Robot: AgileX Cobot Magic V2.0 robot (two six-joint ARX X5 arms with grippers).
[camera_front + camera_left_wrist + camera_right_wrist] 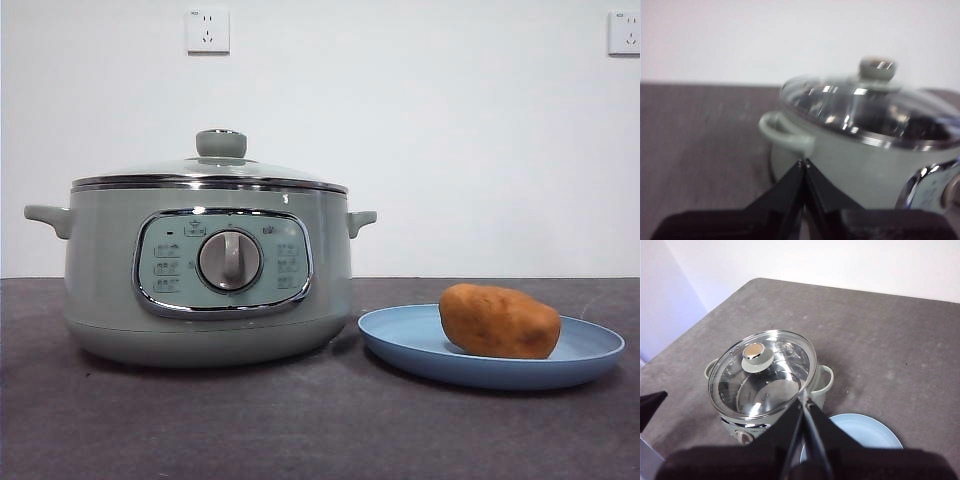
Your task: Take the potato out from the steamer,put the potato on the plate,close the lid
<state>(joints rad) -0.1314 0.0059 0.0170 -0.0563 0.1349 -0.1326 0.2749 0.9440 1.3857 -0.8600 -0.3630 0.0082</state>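
The pale green steamer (pixel 100 280) stands at the left of the table with its glass lid (pixel 210 172) seated on the rim. To its right, the orange-brown potato (pixel 498 320) lies on the light-blue plate (pixel 400 345). Neither arm shows in the front view. My left gripper (pixel 804 164) is shut and empty, low beside the steamer (pixel 850 160) near one side handle, with the lid (pixel 865 105) beyond it. My right gripper (pixel 805 399) is shut and empty, high above the lid (pixel 762 375) and the plate (pixel 865 432). In the right wrist view the jaws hide the potato.
A white wall with two sockets (pixel 208 30) runs behind the dark grey table (pixel 300 430). The table's far edge and a corner (pixel 757 280) show from above. A black tip (pixel 650 407) pokes in at the side of the right wrist view.
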